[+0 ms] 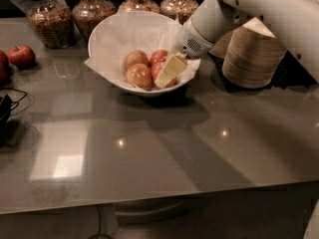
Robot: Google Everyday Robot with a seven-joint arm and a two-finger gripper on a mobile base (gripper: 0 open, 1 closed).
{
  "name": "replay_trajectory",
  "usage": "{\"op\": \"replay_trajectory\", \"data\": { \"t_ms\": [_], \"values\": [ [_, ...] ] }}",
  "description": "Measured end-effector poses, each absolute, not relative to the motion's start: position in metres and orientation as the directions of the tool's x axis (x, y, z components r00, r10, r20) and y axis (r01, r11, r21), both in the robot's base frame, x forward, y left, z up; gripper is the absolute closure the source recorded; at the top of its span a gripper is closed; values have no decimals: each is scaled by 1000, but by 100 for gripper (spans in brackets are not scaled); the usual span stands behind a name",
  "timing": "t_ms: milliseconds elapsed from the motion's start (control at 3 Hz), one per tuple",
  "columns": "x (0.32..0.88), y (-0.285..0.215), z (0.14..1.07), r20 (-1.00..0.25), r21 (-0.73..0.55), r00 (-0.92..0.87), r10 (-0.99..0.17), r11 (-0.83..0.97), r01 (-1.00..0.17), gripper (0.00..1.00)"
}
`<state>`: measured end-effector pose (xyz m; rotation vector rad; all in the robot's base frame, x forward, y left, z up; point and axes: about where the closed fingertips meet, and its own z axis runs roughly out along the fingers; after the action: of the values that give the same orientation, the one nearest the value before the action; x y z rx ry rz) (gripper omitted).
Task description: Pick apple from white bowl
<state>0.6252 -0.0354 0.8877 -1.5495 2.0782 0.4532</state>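
Observation:
The white bowl (112, 39), lined with crinkled white paper, stands at the back middle of the grey table. It holds several apples. Two paler yellow-tan apples (139, 76) lie at the left, and a red apple (159, 55) lies behind. A red-orange apple (156, 69) lies at the front right, mostly hidden by my gripper. My gripper (168, 72) reaches down into the bowl from the upper right and sits right on that red-orange apple. No sticker shows on it.
A stack of tan disposable bowls (251, 54) stands right of the bowl, under my arm. Several glass jars (47, 19) line the back edge. A loose red apple (21, 56) lies at the far left. A black cable (7, 108) lies at the left edge.

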Motion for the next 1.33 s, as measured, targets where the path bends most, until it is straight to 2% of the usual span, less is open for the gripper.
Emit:
{"op": "replay_trajectory", "data": {
  "t_ms": [1333],
  "values": [
    [626, -36, 864, -539, 4, -291, -790, 343, -939, 39]
  ]
}}
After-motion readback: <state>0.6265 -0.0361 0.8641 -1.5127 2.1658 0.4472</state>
